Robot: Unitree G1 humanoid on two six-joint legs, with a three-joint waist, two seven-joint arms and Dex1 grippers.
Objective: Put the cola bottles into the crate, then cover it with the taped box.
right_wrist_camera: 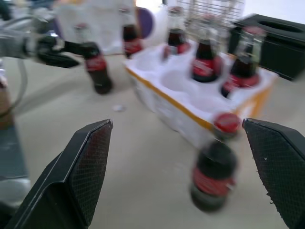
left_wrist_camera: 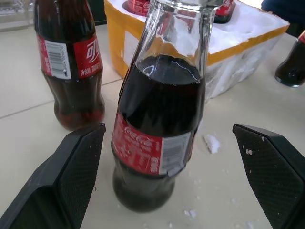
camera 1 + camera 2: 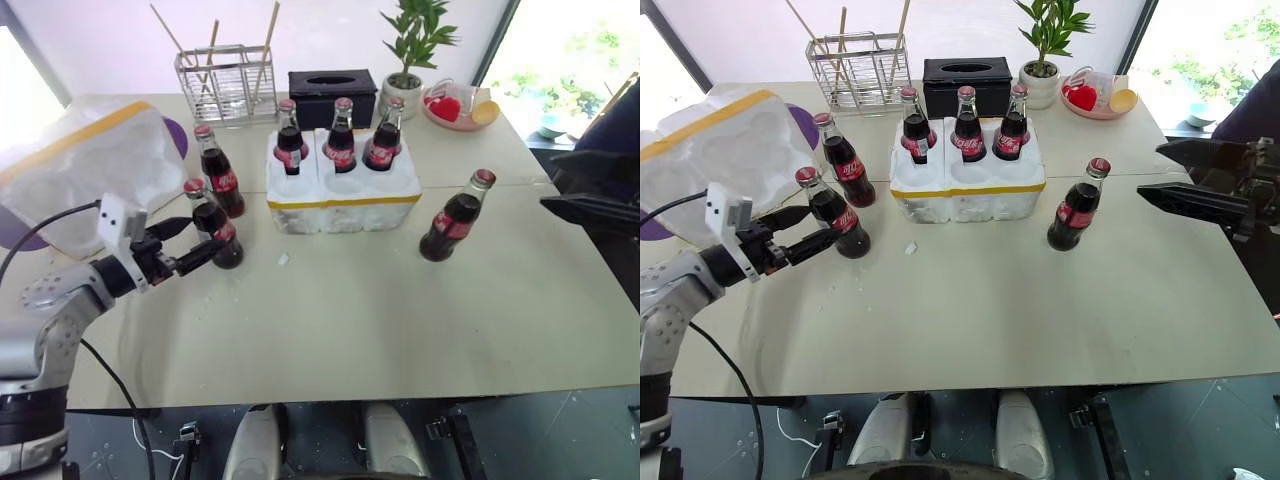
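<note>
The crate (image 3: 343, 200), a low white foam block with a yellow tape band, sits mid-table. Three cola bottles (image 3: 341, 138) stand in its back wells; the front wells are empty. Two more bottles stand left of it, the farther one (image 3: 220, 172) behind the nearer one (image 3: 215, 232). Another bottle (image 3: 456, 218) stands right of the crate. My left gripper (image 3: 205, 238) is open, a finger on either side of the nearer left bottle (image 2: 159, 138), not touching it. My right gripper (image 3: 1150, 172) hangs open above the table, right of the lone bottle (image 1: 214, 176). The taped box (image 3: 85, 165) lies at far left.
Along the back edge stand a wire rack with sticks (image 3: 225, 82), a black tissue box (image 3: 332, 95), a potted plant (image 3: 410, 55) and a pink dish (image 3: 452, 108). White foam crumbs (image 3: 283, 260) lie in front of the crate. The near half of the table (image 3: 380, 330) is bare.
</note>
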